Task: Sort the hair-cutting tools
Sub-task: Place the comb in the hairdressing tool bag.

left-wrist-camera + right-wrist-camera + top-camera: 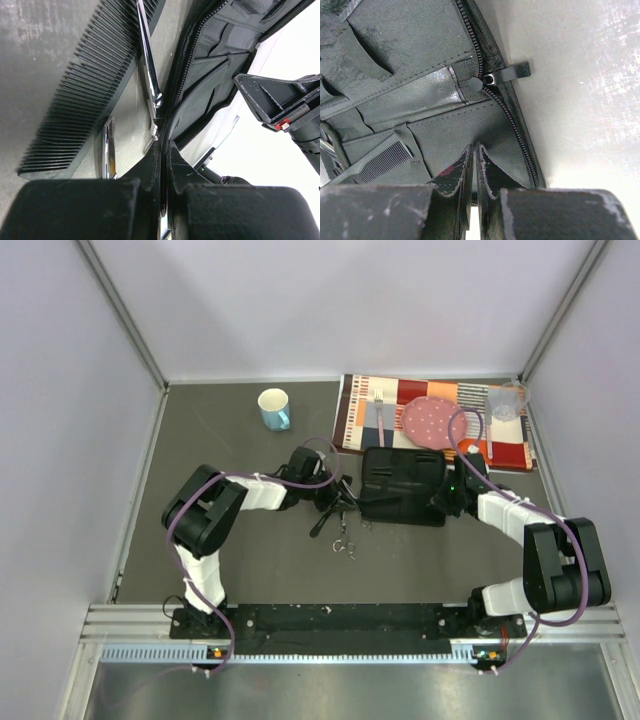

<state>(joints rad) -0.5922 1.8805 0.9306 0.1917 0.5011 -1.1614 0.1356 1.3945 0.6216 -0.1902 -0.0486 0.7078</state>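
An open black zip case [408, 502] is seen lying flat on the dark tabletop [250, 560], right of centre, with one arm brought in at each of its short sides.

The left gripper [161, 145] is held low at the case's left edge. Its fingers are pressed together on a thin black edge of the case; a pair of silver scissors lies just left of it, not held. A flat black comb [75, 110] lies on the tabletop just left of those scissors, outside the case, its teeth turned away from the case.

A second pair of small silver scissors [344, 543] lies loose on the tabletop, nearer than the left gripper and apart from the case.

The right gripper [473, 150] is set at the case's right edge, beside the zip pull [507, 74]. Its fingers are drawn almost together, only a thin slit being left, and the tips rest against the inner lining; whether any fabric is pinched cannot be told. A second comb [380, 161] is seen tucked into a pocket inside the case.

Along the far side, a light blue mug [274, 408] stands left of a striped placemat [355, 430], on which a fork [380, 415], a pink dotted plate [430, 423] and a clear cup [505, 402] are laid.
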